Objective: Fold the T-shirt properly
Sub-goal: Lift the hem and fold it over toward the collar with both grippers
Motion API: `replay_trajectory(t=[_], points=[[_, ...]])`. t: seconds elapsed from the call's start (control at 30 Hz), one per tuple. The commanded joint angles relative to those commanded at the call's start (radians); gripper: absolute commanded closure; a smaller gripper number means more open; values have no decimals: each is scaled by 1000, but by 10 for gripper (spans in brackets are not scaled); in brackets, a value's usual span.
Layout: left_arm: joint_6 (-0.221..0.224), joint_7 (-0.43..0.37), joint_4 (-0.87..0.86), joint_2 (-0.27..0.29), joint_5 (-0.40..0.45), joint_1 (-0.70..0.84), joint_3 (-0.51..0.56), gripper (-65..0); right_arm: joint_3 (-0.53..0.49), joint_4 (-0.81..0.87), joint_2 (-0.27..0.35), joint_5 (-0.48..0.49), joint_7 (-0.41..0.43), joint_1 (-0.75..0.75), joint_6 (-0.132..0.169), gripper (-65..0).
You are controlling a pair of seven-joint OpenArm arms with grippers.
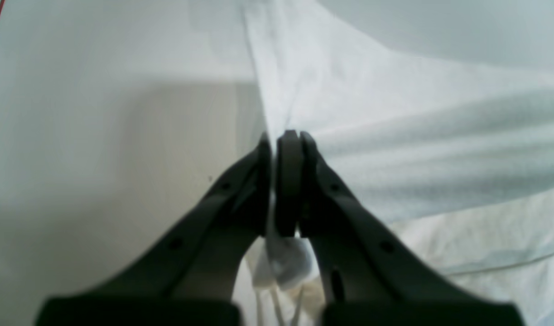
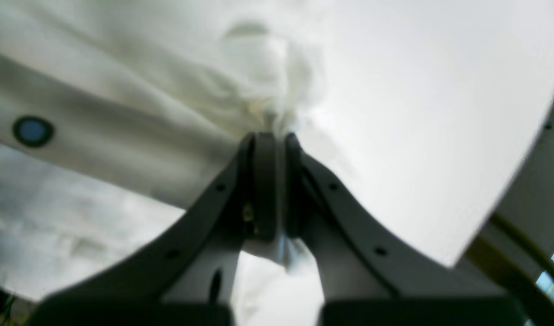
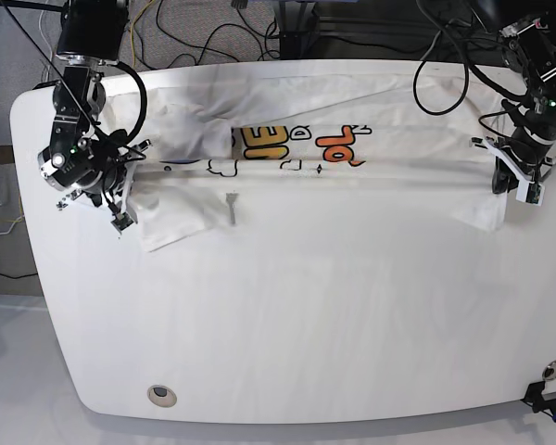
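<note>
Large white cotton T-shirt (image 3: pixel 324 162) with an orange, yellow and blue print, stretched in a long band across the far half of the white rounded desk (image 3: pixel 287 334), print partly turned over and readable only in fragments. Held taut between two points, one at each end; a sleeve or corner hanging slack below each grip. A blue ringed dot of the print visible in the right wrist view on a fold running away from the grip.

Right gripper (image 2: pixel 274 136), at the base view's left: jaws together, clamped on a bunched wad of cloth. Left gripper (image 1: pixel 286 136), at the base view's right: jaws likewise pressed shut on a thin pinched ridge of the fabric, a small tuft poking out behind them.

Likely mid-fold, lengthwise edge being carried over. Risks from here: uneven travel of the two arms, skewing the fold line; too much tension, pulling the thin pinch free on the left; the loose flaps dragging or tucking under and leaving creases. Dark cables (image 3: pixel 259 28) behind the desk, well apart from the cloth.
</note>
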Motion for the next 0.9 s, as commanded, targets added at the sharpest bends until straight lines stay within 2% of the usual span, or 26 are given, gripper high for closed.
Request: replay_trajectory(t=[0.17, 0.53, 0.6, 0.7, 0.77, 0.8, 0.9], points=[[0, 2, 0, -2, 2, 61, 5, 0, 0, 35, 2, 0, -78, -17, 0, 0], [0, 5, -8, 2, 9, 164, 5, 0, -3, 34, -20, -8, -78, -83, 0, 0], [0, 5, -9, 0, 14, 164, 5, 0, -3, 34, -20, -8, -78, -91, 0, -83], [0, 5, -9, 2, 98, 160, 5, 0, -3, 34, -20, -8, -77, -101, 0, -236], [0, 5, -9, 3, 140, 160, 15, 0, -3, 34, -20, -8, -77, -101, 0, -297], [0, 5, -9, 3, 150, 160, 31, -22, -3, 34, -20, -8, -77, -101, 0, -307], [0, 5, -9, 0, 153, 163, 41, -294, -3, 34, -20, -8, -77, -101, 0, -308]])
